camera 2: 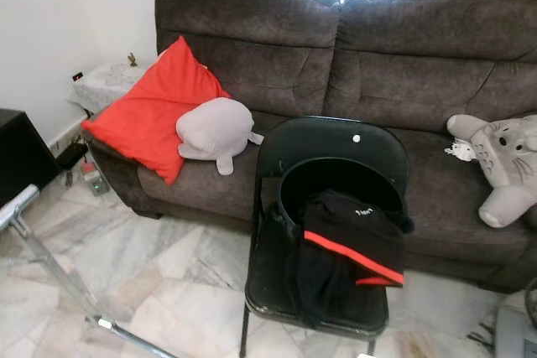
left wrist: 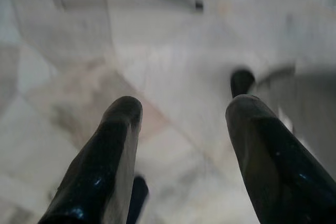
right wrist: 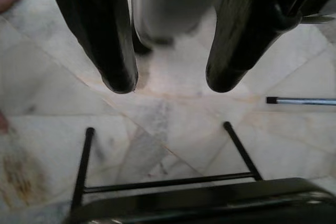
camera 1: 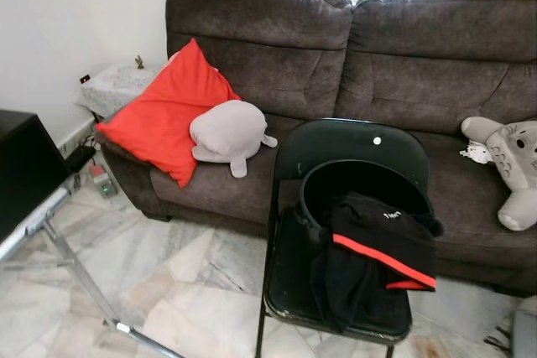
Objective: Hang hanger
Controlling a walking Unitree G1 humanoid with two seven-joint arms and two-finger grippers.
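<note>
A black folding chair (camera 1: 336, 232) stands on the marble floor (camera 1: 176, 282) before a dark brown sofa (camera 1: 352, 64). On its seat sits a round black basket (camera 1: 336, 186), with a black garment with a red stripe (camera 1: 377, 253) draped over the basket's rim at 5 o'clock. No hanger can be made out; whether one lies under the garment cannot be told. On the sofa, a red cushion (camera 1: 168, 111) leans at the chair's 10 o'clock, a grey plush toy (camera 1: 228, 133) touching it; another grey plush (camera 1: 512, 157) lies at 3 o'clock. A metal rack leg (camera 1: 75, 270) crosses the floor at 8 o'clock. The left gripper (left wrist: 181, 129) hangs over the floor, fingers apart and empty. The right gripper (right wrist: 165, 85) points at the floor near the chair's legs, fingers likewise spread with nothing between them.
</note>
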